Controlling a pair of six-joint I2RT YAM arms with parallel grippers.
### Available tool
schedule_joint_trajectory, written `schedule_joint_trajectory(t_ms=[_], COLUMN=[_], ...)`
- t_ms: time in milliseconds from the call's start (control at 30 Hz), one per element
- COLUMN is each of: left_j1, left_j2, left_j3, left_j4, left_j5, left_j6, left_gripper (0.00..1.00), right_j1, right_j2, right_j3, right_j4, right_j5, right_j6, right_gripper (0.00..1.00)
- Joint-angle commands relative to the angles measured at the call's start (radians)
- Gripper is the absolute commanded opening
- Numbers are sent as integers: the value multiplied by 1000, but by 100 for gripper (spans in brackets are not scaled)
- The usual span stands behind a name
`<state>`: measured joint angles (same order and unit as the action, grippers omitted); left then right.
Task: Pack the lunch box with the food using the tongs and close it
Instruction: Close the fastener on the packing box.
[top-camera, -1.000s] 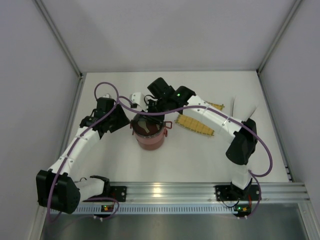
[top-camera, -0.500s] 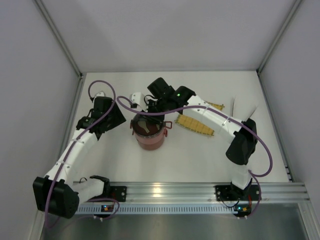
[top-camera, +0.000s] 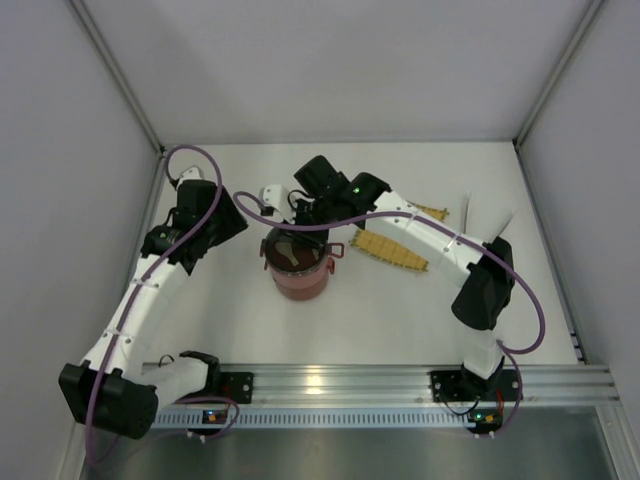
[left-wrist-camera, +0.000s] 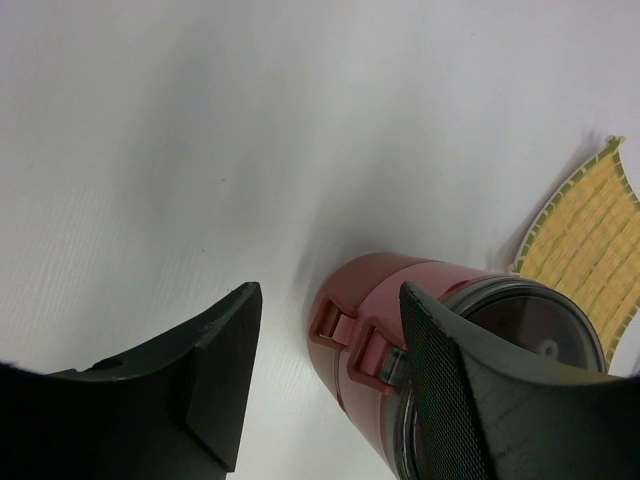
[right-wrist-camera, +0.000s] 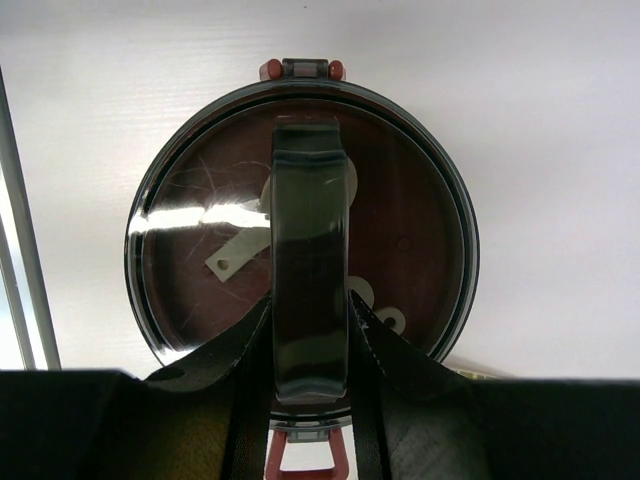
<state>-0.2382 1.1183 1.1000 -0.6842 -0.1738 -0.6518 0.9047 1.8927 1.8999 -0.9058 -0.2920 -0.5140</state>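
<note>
Although the lunch box stood upright and stacked near the middle of the surface, with its grey domed lid on top, I could not tell whether it was latched. The lid's arched handle ran straight away from the right end effector, which was clenched across it from above at a slant. The left end effector hung released and empty to the box's left, near it but apart. A yellow mat lay to the right.

Bright, even light; white glare streaks the lunch box lid, soft shadows beside it
</note>
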Motion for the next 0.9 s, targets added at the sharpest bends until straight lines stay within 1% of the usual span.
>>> schedule_joint_trajectory(t_ms=[0,67,333,867], left_j1=[-1,-3,-3,-3], left_j2=[-31,-35,-37,-29], left_j3=[57,66,89,113], left_j4=[-20,-23,-34,-40], left_j5=[8,14,31,53], left_j6=[20,24,29,38], left_gripper=[63,63,63,63], right_j1=[8,8,8,10], right_j2=[20,19,22,9], right_j3=[4,5,25,31], right_j4=[-2,1,-18,-25], right_j5=[34,42,57,103], right_j6=[20,26,39,63], right_gripper=[30,35,44,53])
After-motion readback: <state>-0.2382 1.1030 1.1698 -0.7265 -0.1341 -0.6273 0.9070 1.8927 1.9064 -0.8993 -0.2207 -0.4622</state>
